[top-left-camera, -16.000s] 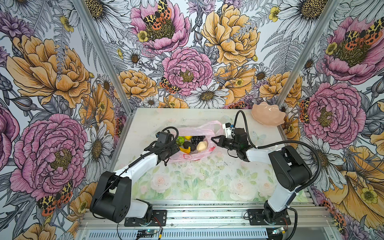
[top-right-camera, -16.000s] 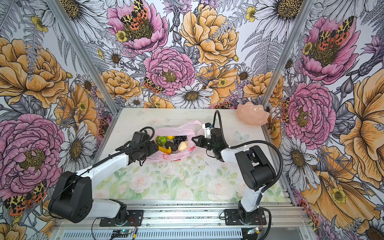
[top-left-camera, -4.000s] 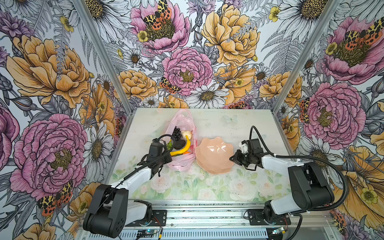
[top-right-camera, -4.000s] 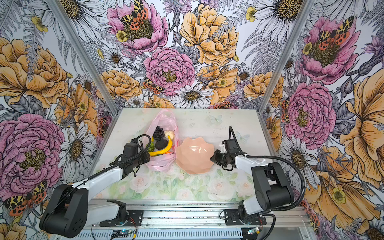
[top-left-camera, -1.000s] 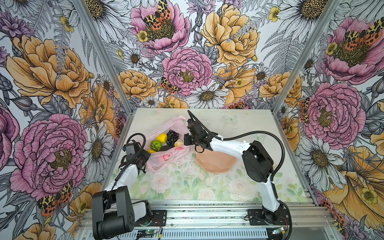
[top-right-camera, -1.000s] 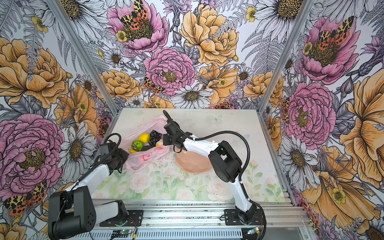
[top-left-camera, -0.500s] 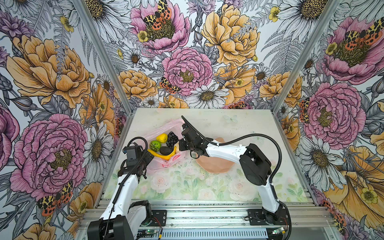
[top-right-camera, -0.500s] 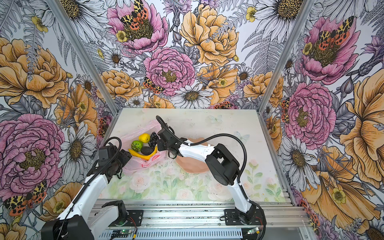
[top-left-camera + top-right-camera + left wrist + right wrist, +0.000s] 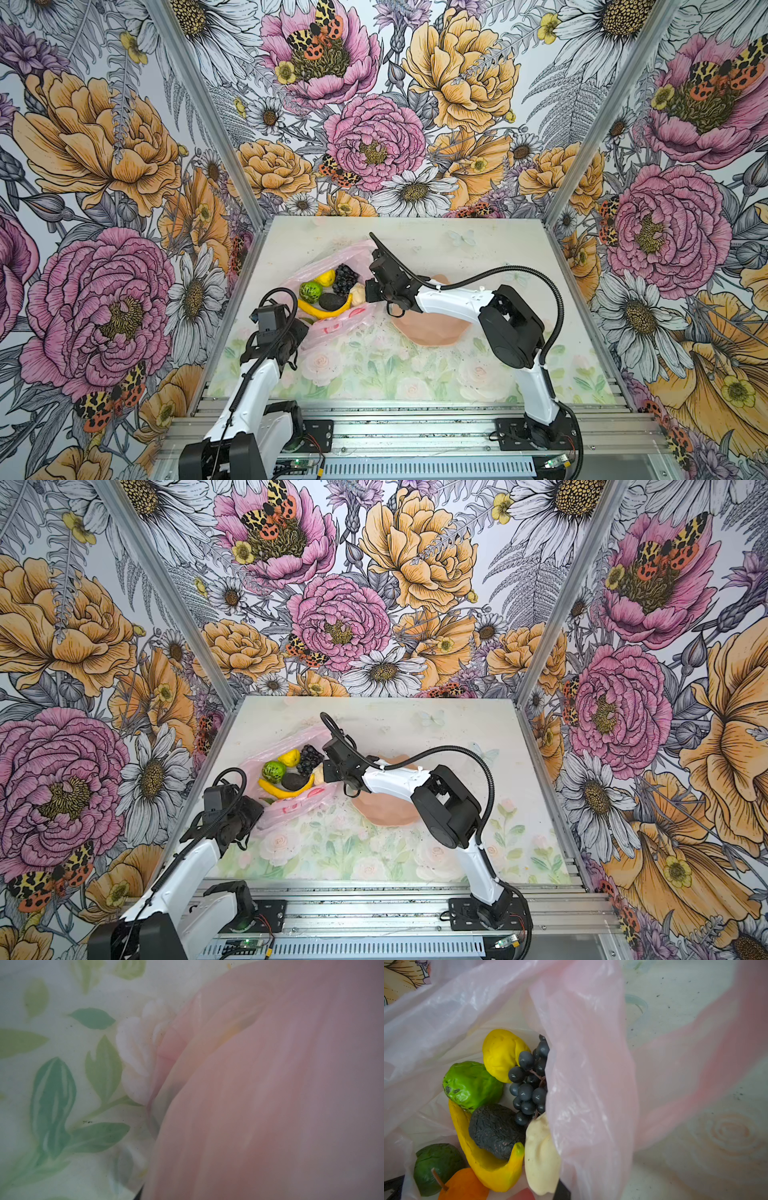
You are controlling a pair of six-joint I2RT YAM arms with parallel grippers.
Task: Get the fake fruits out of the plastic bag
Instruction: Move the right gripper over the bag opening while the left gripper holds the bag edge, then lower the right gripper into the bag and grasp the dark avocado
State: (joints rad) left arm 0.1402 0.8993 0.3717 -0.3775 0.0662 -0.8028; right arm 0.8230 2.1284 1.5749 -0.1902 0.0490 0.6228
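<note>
The pink plastic bag (image 9: 332, 328) lies left of the table's middle with its mouth open. In it I see a lemon (image 9: 500, 1053), a grape bunch (image 9: 529, 1082), a bumpy green ball (image 9: 471, 1082), a dark wrinkled fruit (image 9: 496, 1130), a banana (image 9: 488, 1163), a cream lump (image 9: 539, 1157), an orange (image 9: 463, 1186) and a dark green fruit (image 9: 436, 1163). My right gripper (image 9: 368, 291) reaches across and is shut on the bag's right rim. My left gripper (image 9: 297, 334) sits at the bag's near left corner. Pink film (image 9: 270, 1095) covers the right half of its wrist view and hides the jaws.
A peach-pink scalloped bowl (image 9: 428, 332) stands right of the bag, partly under my right forearm. The flowered side wall runs close along the left of the bag. Bare table (image 9: 478, 374) lies toward the front and right.
My left gripper has shifted toward the bag's near corner. The bag's mouth now lies wider, with the fruits more exposed. The right gripper has barely moved.
</note>
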